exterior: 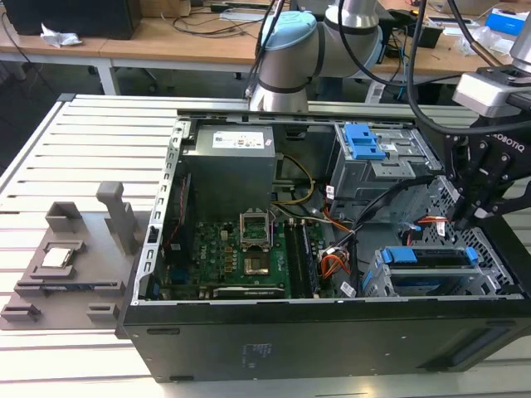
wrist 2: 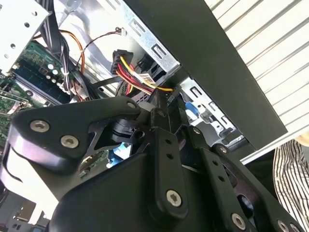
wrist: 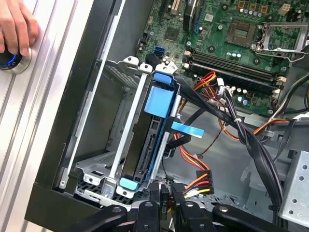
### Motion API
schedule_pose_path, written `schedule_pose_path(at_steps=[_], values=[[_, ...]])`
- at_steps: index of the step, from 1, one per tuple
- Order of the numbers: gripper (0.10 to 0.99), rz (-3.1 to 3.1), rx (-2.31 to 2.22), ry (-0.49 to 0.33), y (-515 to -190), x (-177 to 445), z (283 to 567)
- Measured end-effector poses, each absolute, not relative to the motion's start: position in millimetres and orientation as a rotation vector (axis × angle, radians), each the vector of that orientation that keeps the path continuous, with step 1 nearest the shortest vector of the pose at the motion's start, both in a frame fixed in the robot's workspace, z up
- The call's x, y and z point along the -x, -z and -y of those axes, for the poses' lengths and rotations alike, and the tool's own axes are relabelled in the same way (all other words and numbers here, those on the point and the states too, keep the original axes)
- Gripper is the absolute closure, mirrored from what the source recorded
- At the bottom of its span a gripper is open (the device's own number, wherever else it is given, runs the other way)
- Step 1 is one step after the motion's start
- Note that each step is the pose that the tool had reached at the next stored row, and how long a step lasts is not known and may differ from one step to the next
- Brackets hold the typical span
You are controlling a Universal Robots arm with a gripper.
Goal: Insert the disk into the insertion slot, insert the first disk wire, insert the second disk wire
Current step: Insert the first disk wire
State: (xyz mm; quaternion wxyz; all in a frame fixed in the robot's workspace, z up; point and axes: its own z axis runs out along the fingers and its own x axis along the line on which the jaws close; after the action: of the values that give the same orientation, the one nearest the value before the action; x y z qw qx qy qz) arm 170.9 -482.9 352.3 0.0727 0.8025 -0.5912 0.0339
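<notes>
Tool: clenched, seemingly on a black wire plug, bottom centre of the first wrist view. Left of centre: disk already seated in the slot. Judged: one step done, wiring not yet connected.

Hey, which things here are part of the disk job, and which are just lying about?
Job: disk, sitting in the slot; red-yellow wire plug; end effector near that plug.
Lying about: motherboard; tall cage; grey fixture; hand on a button.
</notes>
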Motion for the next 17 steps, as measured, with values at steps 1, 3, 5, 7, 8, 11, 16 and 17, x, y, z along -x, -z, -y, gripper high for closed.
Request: schedule_pose_path(at_steps=[1,3,5,7,8,11,16,17], values=[[0.847,1.776,-2.411,-0.102,-352.3,-170.9,482.9],[0.847,1.776,-2.410,-0.102,-352.3,-171.0,482.9],[0.863,1.776,-2.410,-0.102,-352.3,-171.2,482.9],[0.922,1.776,-2.410,-0.102,-352.3,-171.3,482.9],[0.922,1.776,-2.410,-0.102,-352.3,-171.4,482.9],[0.922,1.776,-2.410,-0.102,-352.2,-171.6,482.9],[0.922,1.776,-2.411,-0.102,-352.3,-163.5,484.9],[0.922,1.776,-2.411,-0.102,-352.1,-160.9,486.5]])
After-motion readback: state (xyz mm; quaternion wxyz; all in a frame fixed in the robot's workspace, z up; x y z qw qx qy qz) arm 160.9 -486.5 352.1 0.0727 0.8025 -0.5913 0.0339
